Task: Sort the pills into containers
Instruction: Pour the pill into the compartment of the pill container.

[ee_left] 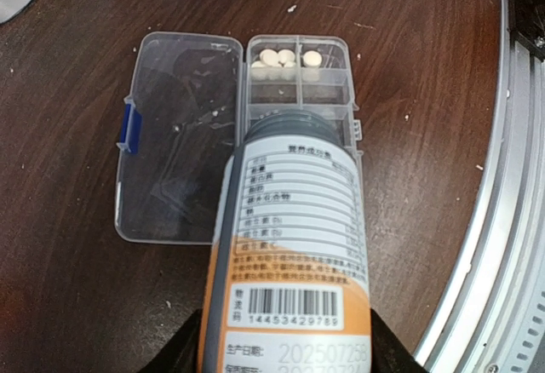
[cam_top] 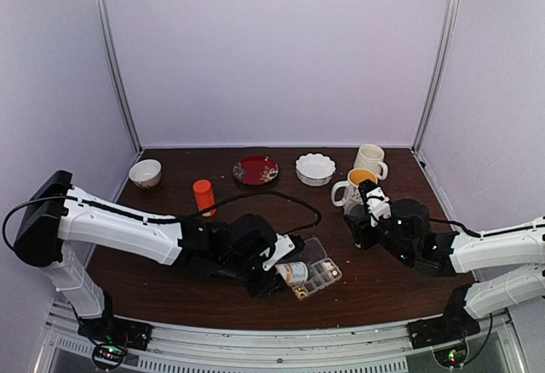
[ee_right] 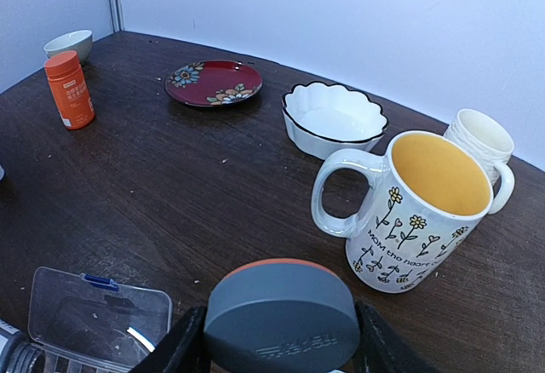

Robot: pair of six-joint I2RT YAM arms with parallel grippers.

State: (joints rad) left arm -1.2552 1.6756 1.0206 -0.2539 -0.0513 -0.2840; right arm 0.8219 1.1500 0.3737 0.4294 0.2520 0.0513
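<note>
- From above, near the front edge: left gripper [cam_top: 281, 272] pinching a bottle [cam_top: 295, 272], tipped over the open clear box [cam_top: 322, 278]; right gripper [cam_top: 371, 196] beside the flower mug [cam_top: 353, 187].
- From the left wrist: fingers [ee_left: 174, 356] squeezing the bottle [ee_left: 294, 245] over the clear box [ee_left: 179, 134]; white pills [ee_left: 281, 56] in the far compartments [ee_left: 336, 65].
- From the right wrist: fingers [ee_right: 179, 347] squeezing a grey cap [ee_right: 281, 318]; clear box [ee_right: 98, 313] down left.

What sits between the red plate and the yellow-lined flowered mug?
A white scalloped bowl sits between the red plate and the mug; the right wrist view shows it clearly.
</note>
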